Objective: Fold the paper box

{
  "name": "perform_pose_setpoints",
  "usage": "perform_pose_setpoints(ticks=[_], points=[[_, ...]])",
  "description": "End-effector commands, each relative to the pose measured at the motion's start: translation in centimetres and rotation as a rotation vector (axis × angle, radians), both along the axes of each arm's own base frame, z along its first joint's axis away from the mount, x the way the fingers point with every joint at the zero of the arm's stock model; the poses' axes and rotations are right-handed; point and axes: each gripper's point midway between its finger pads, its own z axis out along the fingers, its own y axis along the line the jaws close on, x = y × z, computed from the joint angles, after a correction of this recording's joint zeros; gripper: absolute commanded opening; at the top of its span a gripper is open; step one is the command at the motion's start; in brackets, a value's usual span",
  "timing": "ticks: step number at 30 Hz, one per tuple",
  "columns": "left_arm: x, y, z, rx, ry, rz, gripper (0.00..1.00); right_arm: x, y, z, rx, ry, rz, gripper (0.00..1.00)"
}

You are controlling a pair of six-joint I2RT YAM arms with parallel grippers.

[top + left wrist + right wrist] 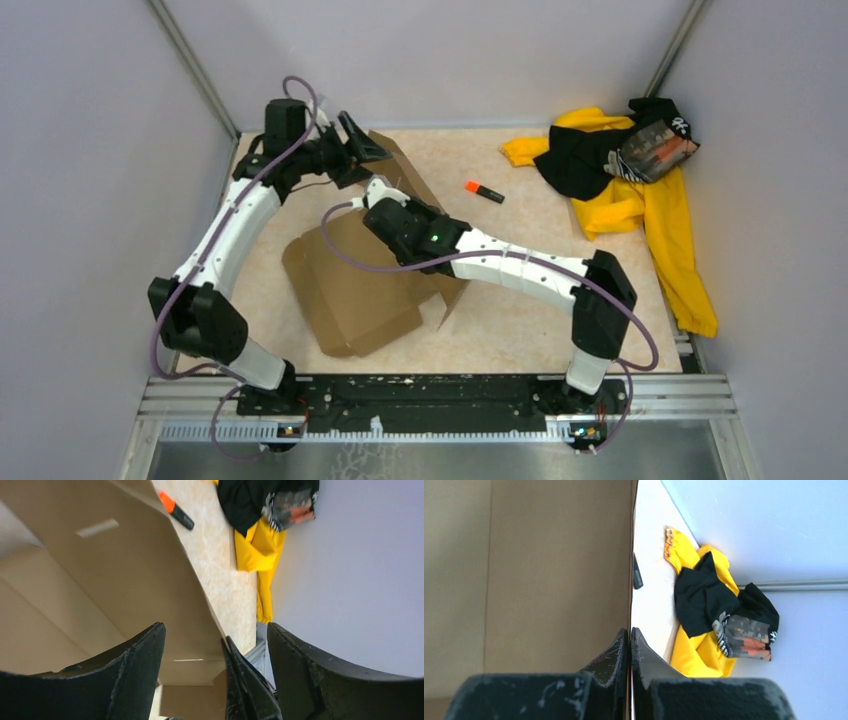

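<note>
bench [520, 300]: beige, box [350, 290] mid-left, one flap [405, 170] raised
right hand [630, 632]: clenched on flap edge
left hand [362, 148]: released, jaws wide astride same flap
far right: clothes [620, 170], marker [484, 191] between them and box

Everything is taken in from a fixed camera mounted high above and behind the arm bases. It's tilted down at the tabletop [520, 300], so the whole cell is seen from far off. The left wrist view is shot from just behind the left claw [216, 627], rolled sideways, with the paper box [125, 580] filling most of the frame up close. The right wrist view is rolled sideways too and is held tight against the cardboard, behind the right claw [630, 632]. The yellow-and-black clothing pile [620, 180] by the wall and the marker [484, 191] are picked up in all three views.
</note>
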Motion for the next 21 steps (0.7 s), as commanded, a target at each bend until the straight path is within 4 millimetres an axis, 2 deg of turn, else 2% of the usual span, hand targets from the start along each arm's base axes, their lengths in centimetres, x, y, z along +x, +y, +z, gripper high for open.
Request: perform_pose_setpoints(ticks=[1,4,6,13,15,17,21], points=[[1.6,4.5,3.3,0.014,-0.172,0.082,0.8,-0.5,-3.0,2.7,0.004,-0.078,-0.031,0.0],[2.6,7.1,1.6,0.006,-0.17,0.152,0.8,-1.0,-4.3,3.0,-0.005,-0.11,-0.037,0.0],[3.2,8.1,-0.9,0.004,-0.136,0.183,0.8,-1.5,-5.2,3.4,-0.02,-0.136,-0.04,0.0],[6.1,8.2,-6.4,0.024,-0.073,0.198,0.77,-2.8,-7.1,3.5,-0.078,-0.175,-0.047,0.0],[6.9,7.7,-6.9,0.002,-0.08,0.176,0.77,-3.2,-7.2,3.5,-0.09,-0.185,-0.041,0.0],[7.7,7.1,-6.6,-0.028,-0.102,0.149,0.75,-3.6,-7.3,3.2,-0.098,-0.189,-0.029,0.0],[9.1,7.8,-6.7,0.01,-0.123,0.17,0.75,-4.2,-7.4,2.6,-0.138,-0.202,-0.02,0.0]])
